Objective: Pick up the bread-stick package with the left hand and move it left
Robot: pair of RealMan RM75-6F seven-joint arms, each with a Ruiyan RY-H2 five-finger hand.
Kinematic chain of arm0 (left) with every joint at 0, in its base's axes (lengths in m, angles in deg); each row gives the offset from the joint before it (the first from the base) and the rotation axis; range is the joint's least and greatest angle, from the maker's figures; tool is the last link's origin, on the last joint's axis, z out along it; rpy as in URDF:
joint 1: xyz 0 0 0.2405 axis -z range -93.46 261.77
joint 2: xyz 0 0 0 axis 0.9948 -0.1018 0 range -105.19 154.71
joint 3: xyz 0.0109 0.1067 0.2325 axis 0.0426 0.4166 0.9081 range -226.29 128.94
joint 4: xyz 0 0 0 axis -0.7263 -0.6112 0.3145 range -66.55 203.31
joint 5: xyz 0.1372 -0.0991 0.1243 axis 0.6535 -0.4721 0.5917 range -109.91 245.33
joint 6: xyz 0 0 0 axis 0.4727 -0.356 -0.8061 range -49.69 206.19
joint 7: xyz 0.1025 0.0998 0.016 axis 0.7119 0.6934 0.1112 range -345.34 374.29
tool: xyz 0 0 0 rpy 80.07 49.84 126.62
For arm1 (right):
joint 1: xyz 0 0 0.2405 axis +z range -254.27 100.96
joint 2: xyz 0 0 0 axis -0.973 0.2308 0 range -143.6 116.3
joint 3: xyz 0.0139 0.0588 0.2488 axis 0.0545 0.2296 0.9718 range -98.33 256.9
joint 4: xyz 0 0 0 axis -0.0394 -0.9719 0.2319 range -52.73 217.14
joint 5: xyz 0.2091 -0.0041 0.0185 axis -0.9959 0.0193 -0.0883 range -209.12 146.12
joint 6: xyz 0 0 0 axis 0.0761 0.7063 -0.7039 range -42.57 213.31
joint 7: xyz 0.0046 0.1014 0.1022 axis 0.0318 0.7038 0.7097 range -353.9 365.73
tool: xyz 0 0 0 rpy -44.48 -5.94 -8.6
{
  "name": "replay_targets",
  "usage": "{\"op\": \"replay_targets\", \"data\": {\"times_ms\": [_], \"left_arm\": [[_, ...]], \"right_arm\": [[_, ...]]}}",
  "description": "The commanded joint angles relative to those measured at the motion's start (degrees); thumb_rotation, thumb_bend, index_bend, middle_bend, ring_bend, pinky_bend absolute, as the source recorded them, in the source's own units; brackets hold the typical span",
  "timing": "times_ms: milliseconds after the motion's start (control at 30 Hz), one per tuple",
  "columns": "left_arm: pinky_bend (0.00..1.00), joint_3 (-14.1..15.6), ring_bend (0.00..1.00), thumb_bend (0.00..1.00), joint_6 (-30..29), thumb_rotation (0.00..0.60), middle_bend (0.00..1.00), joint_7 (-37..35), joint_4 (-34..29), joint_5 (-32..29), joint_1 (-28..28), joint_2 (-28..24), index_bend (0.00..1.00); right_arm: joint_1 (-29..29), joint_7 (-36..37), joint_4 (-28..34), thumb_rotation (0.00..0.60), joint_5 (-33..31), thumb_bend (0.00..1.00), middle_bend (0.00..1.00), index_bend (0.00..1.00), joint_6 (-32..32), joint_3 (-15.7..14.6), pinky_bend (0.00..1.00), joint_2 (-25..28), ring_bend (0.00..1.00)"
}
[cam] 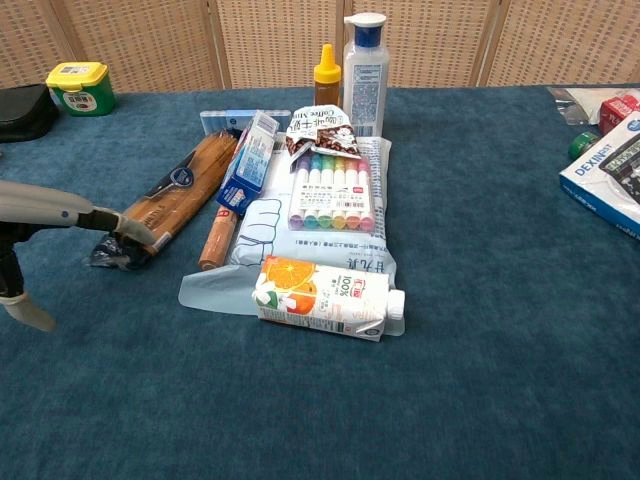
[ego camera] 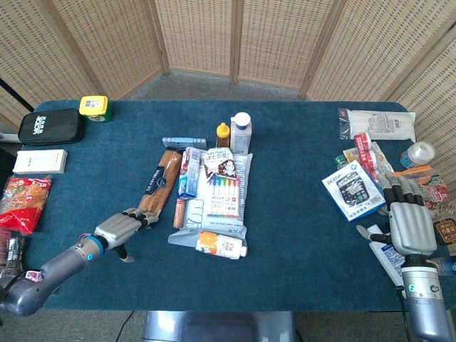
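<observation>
Head view takes in the whole blue table and both hands. The right hand is held flat above the table's right edge, fingers extended side by side, holding nothing; the chest view does not show it at all.

Chest view gives the closer look at the centre pile: orange juice carton lying on its side, pack of coloured markers behind it, clear bottle and small yellow-capped bottle upright at the back.

The bread-stick package lies tilted on the cloth, left of the pile, its near end swung out leftward, far end near the blue box.

Left hand sits at the package's near end. In the chest view its fingertips lie on the dark lower end of the package. They do not clamp it.
</observation>
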Motion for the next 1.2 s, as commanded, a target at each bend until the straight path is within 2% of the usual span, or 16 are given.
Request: {"op": "replay_targets", "data": {"times_ms": [33,333,567,767,1000,1200], "left_arm": [[0.0,0.74,0.0,0.19,-1.4,0.6,0.08,-1.84,-0.23,0.56,-1.76,-2.21,0.0],[0.0,1.69,0.0,0.19,-5.22,0.6,0.08,-7.89,0.68,2.07,-7.14,-9.56,0.0],[0.0,-0.89,0.0,0.19,-12.93,0.6,0.05,-15.53,0.57,4.31,-12.7,-12.67,0.0],[0.0,-2.17,0.0,0.19,-14.35,0.6,0.01,-13.42,1.1,5.03,-13.14,-9.92,0.0],[0.0,-5.06,0.0,0.19,-14.3,0.6,0.0,-6.43,2.18,-2.66,-10.54,-3.88,0.0],[0.0,-6.24,0.0,0.19,-14.89,0.6,0.0,-0.77,3.07,-8.55,-8.4,-0.41,0.0]], "right_arm": [[-0.06,0.09,0.14,0.499,0.18,0.0,0.0,0.0,0.03,0.06,0.0,0.03,0.0],[-0.27,1.17,0.24,0.5,0.59,0.0,0.0,0.0,-0.29,0.15,0.0,-0.02,0.0],[-0.59,2.09,0.28,0.5,1.22,0.0,0.0,0.0,-0.34,0.11,0.0,0.19,0.0],[-0.81,3.26,0.18,0.5,1.86,0.0,0.0,0.0,-0.72,-0.07,0.0,0.16,0.0],[-1.66,4.29,0.14,0.499,2.31,0.0,0.0,0.0,-0.12,-0.2,0.0,0.68,0.0],[-1.94,4.75,0.13,0.496,2.2,0.0,0.0,0.0,-0.2,-0.1,0.0,1.0,0.0]]}}
